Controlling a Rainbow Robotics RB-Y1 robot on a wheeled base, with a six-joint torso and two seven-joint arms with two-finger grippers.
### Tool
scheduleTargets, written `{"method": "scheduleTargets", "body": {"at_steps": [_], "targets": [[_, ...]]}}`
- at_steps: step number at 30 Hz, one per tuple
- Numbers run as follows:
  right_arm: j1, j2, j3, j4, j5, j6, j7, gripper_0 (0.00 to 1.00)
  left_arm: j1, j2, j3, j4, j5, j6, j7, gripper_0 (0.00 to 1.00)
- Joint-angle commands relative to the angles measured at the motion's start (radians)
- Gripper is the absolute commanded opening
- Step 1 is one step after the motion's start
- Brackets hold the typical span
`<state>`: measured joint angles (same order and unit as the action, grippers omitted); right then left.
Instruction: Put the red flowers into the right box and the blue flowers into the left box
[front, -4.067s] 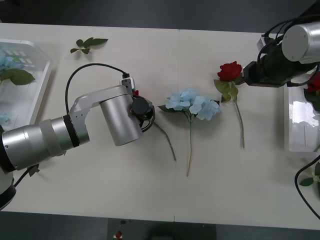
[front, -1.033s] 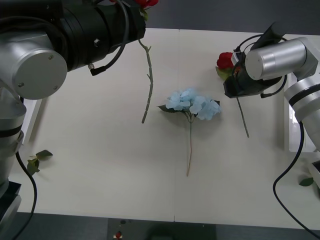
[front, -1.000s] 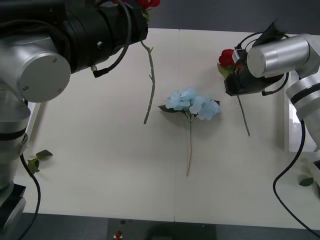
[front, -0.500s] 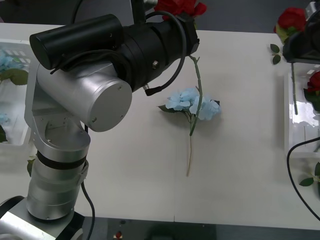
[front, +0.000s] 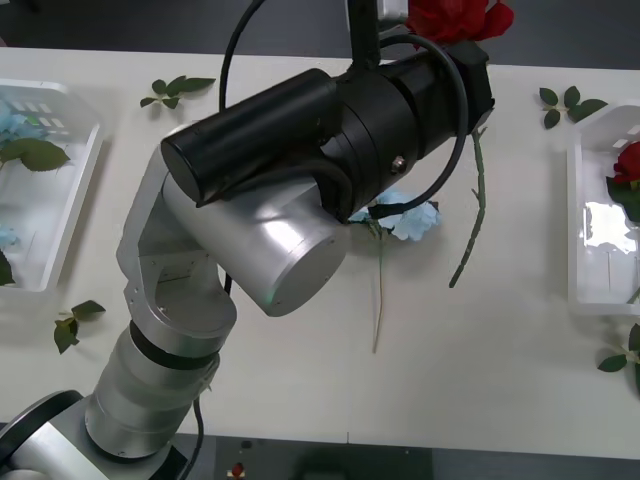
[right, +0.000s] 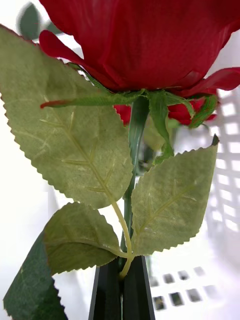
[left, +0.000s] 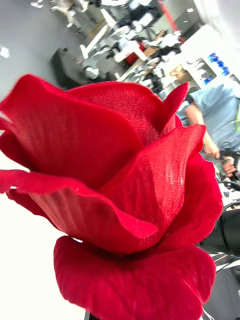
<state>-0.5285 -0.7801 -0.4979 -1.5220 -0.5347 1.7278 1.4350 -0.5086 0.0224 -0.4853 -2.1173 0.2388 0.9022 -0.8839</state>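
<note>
— While the left arm spans the table (front: 300, 390), which step?
— Carrying: left tool (front: 455, 45) clamped on a red rose (front: 455, 15), high, mid-table.
— Right tool (right: 121, 295)?
— Pinching a rose stem (right: 135, 130) over the right box (front: 590, 290); release next.

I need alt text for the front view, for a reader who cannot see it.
The left gripper holds a red rose above the white table, its stem hanging free. Under the arm lies a blue flower. White boxes stand at both edges: the left box and the right box.

Office or lab: desks (left: 107, 37), clutter.
</note>
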Motion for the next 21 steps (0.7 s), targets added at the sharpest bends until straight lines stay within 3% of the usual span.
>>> {"method": "scheduleTargets", "body": {"at_steps": [1,12,13,14,15,16,17,21], "targets": [[-0.005,-0.021,-0.007,0.042,-0.013,-0.036,0.033,0.00,-0.008,0.033,-0.022,0.022,-0.019,-0.052,0.043,0.00],[-0.005,-0.024,0.015,0.299,-0.070,-0.260,0.079,0.02,-0.013,0.041,-0.053,0.023,-0.115,-0.106,0.204,0.00],[-0.004,-0.028,0.013,0.319,-0.088,-0.272,0.087,0.11,-0.014,0.042,-0.055,0.023,-0.124,-0.109,0.229,0.00],[-0.004,-0.034,0.015,0.338,-0.108,-0.283,0.091,0.39,-0.013,0.044,-0.053,0.023,-0.138,-0.114,0.253,0.00],[-0.004,-0.039,0.019,0.348,-0.117,-0.289,0.096,0.82,-0.013,0.044,-0.053,0.023,-0.151,-0.117,0.275,0.00],[-0.004,-0.041,0.024,0.350,-0.119,-0.292,0.097,0.94,-0.013,0.044,-0.053,0.023,-0.154,-0.120,0.289,0.00],[-0.004,-0.047,0.033,0.352,-0.123,-0.293,0.099,1.00,-0.013,0.044,-0.053,0.023,-0.170,-0.124,0.315,0.00],[-0.005,-0.065,0.048,0.347,-0.149,-0.274,0.110,1.00,-0.013,0.044,-0.053,0.023,-0.205,-0.126,0.350,0.00]]}}
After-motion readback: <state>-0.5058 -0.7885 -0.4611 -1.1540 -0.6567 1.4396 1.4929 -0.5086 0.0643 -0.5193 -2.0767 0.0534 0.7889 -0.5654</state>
